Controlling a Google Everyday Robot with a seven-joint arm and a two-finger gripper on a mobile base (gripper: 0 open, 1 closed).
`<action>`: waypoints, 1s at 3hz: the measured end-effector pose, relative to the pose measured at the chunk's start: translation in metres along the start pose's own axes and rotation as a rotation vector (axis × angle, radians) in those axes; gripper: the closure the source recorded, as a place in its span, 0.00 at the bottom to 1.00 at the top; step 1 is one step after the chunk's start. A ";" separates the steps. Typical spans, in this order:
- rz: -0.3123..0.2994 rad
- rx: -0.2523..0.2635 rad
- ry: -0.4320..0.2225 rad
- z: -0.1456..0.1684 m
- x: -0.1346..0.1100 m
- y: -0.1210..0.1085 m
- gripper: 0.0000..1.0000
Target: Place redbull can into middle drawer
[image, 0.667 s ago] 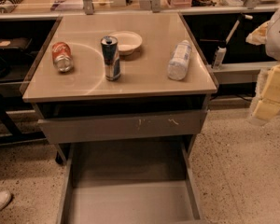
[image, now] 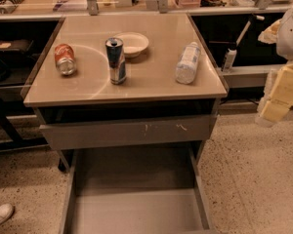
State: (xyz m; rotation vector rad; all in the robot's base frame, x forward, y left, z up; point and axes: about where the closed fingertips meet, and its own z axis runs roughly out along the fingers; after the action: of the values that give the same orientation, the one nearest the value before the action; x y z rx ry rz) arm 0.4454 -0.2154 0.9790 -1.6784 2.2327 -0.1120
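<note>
- The redbull can [image: 116, 61] stands upright on the table [image: 151, 89], beside a shallow bowl [image: 132, 44].
- The middle drawer [image: 136, 211] is pulled open, showing its bare floor.
- The gripper [image: 277, 100] is at the right edge, away from the table; it is open and empty.

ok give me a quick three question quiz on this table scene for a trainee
1. True or false: the redbull can stands upright on the table.
2. The gripper is: A over the can, B off the table's right side, C inside the drawer.
3. Fill in: the middle drawer is pulled ___.
Key: 1 true; 2 B; 3 open.
</note>
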 end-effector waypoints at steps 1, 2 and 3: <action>0.112 0.007 -0.089 0.021 -0.010 -0.013 0.00; 0.166 0.012 -0.166 0.044 -0.038 -0.027 0.00; 0.163 -0.018 -0.229 0.057 -0.069 -0.028 0.00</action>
State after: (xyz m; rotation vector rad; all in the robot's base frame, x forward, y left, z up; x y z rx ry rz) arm 0.5059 -0.1502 0.9486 -1.4305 2.1898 0.1347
